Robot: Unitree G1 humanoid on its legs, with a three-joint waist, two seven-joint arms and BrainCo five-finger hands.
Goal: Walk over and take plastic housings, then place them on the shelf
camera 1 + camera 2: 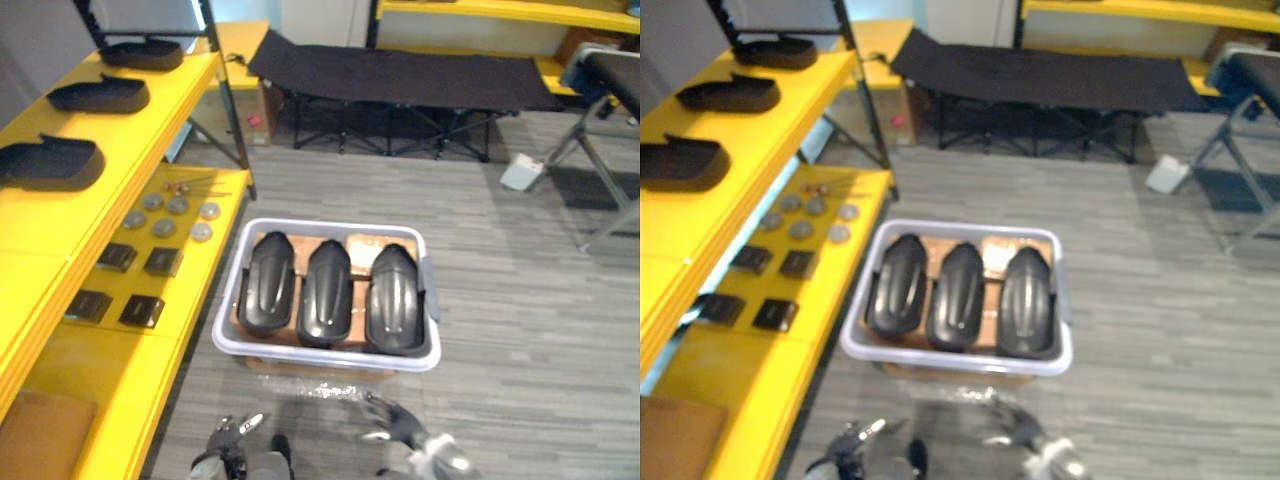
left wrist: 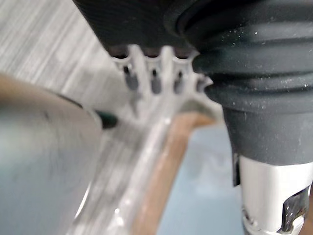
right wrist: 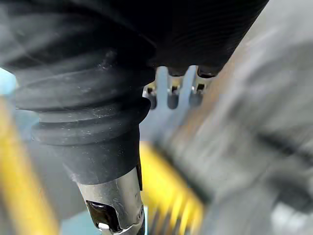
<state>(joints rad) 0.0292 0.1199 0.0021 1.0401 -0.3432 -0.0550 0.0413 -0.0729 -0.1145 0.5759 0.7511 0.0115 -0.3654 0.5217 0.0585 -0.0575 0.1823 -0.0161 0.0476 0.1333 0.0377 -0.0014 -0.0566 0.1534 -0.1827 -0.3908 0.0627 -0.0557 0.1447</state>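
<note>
Black housings [image 1: 328, 293]: three are laid side by side inside the grey tub [image 1: 320, 355]; none has been lifted.
Yellow shelf [image 1: 60, 215]: set to the left of the tub.
Shelved housings [image 1: 50, 165]: three are seen on the shelf's upper level.
Left hand [image 1: 232, 432]: held low, just in front of the tub, fingers relaxed and empty.
Right hand [image 1: 395, 422]: held beside it, also in front of the tub, fingers loose, nothing grasped.
Progress: judged about half done; the tub has been reached, and its three housings are left to be taken and shelved.
</note>
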